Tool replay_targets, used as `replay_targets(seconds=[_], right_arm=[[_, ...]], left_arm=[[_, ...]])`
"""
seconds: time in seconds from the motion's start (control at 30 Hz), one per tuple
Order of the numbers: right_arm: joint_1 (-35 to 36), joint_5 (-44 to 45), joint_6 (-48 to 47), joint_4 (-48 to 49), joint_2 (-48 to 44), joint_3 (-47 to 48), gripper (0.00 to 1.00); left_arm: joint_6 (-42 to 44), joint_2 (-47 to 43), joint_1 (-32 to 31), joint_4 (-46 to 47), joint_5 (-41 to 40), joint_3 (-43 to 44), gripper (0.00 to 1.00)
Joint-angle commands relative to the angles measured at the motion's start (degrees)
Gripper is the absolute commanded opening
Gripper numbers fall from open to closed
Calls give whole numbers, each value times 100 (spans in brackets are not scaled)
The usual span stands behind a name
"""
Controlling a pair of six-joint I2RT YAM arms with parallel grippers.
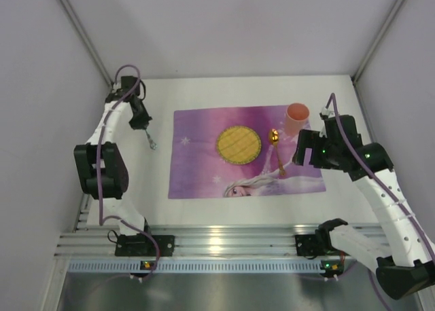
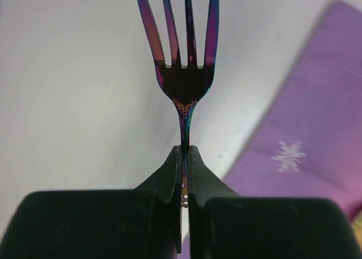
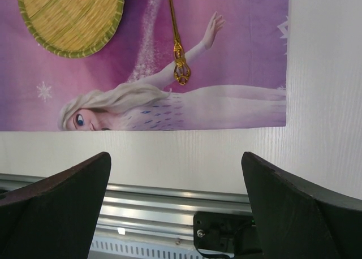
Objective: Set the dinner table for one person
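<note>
The white dinner table point(image 1: 155, 189) carries a purple princess placemat point(image 1: 204, 175). On the mat lie a round yellow woven plate point(image 1: 238, 144) and, right of it, a gold spoon point(image 1: 274, 137). A pink cup point(image 1: 296, 118) stands at the mat's far right corner. My left gripper point(image 1: 145, 129) hangs over bare table left of the mat, shut on the handle of an iridescent fork point(image 1: 151, 144). In the left wrist view the fork point(image 2: 184, 78) points away from the gripper point(image 2: 185, 152). My right gripper point(image 1: 302, 153) is open and empty above the mat's right edge, near the spoon handle point(image 3: 178, 55).
The silver rail point(image 1: 217, 243) runs along the near edge, with both arm bases on it. Pale grey panels wall the other sides. The right wrist view shows the plate point(image 3: 70, 16), the mat's near edge point(image 3: 226, 109) and the rail point(image 3: 158, 199).
</note>
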Motion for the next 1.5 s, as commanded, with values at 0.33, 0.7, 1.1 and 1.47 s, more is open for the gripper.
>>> replay_targets(seconds=[0.33, 0.7, 1.1, 1.47], right_arm=[[-93, 73, 338, -196, -664, 111, 100], [-93, 275, 426, -829, -1350, 198, 100], [-93, -902, 83, -199, -2043, 744, 100], [-93, -1693, 1655, 885, -3994, -1418, 100]], left_arm=[[-740, 857, -2375, 60, 352, 423, 0], [-908, 1087, -2666, 26, 239, 414, 31], [-715, -1074, -3421, -380, -527, 257, 98], [-319, -4175, -4178, 631, -957, -1377, 99]])
